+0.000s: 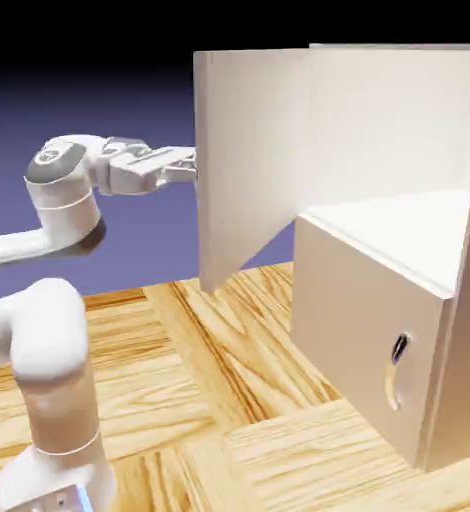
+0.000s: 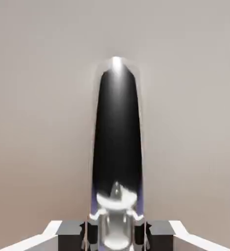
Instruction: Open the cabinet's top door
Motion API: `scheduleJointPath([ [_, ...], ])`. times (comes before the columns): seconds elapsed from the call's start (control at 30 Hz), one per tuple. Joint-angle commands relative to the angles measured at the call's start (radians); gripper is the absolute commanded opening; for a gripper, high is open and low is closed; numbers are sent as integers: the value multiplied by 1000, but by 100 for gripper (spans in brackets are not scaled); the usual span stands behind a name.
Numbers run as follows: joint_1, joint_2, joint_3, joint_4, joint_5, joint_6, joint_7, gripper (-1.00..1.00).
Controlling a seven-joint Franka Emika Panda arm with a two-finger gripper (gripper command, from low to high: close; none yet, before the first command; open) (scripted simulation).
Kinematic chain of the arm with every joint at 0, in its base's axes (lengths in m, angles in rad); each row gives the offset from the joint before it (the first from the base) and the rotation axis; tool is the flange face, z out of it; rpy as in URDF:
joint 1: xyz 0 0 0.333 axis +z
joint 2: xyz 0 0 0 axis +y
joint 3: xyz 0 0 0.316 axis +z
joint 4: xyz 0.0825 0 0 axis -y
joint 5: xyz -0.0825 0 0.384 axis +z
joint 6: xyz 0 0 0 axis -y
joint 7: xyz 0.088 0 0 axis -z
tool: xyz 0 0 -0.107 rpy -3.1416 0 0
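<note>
The cabinet [image 1: 464, 300] stands at the exterior view's right, pale beige with a white interior [image 1: 399, 225]. Its top door [image 1: 244, 160] is swung wide open, standing out toward the arm. My gripper [image 1: 189, 168] reaches the door's outer face from the left, where the handle is hidden behind the panel. In the hand view the top door [image 2: 38, 122] fills the picture. Its curved silver handle [image 2: 116, 198] mirrors black. My gripper [image 2: 117, 231] is shut on the handle's near end, a dark fingertip [image 2: 90, 230] on each side.
Below the open compartment, the cabinet's shorter bottom door [image 1: 349, 310] is closed, with a small metal handle [image 1: 397, 365]. The wooden table [image 1: 229, 400] spreads in front of the cabinet. My arm's white links [image 1: 49, 360] rise at the lower left.
</note>
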Motion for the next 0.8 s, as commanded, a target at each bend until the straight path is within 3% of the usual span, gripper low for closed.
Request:
scheduleJointPath([
  [0.0, 5, 3, 34, 19, 28, -45, 0, -100],
  [0.27, -65, 57, 288, 253, 224, -392, -2, -100],
  [0.77, -437, 118, 523, 796, 379, -889, -50, -100],
])
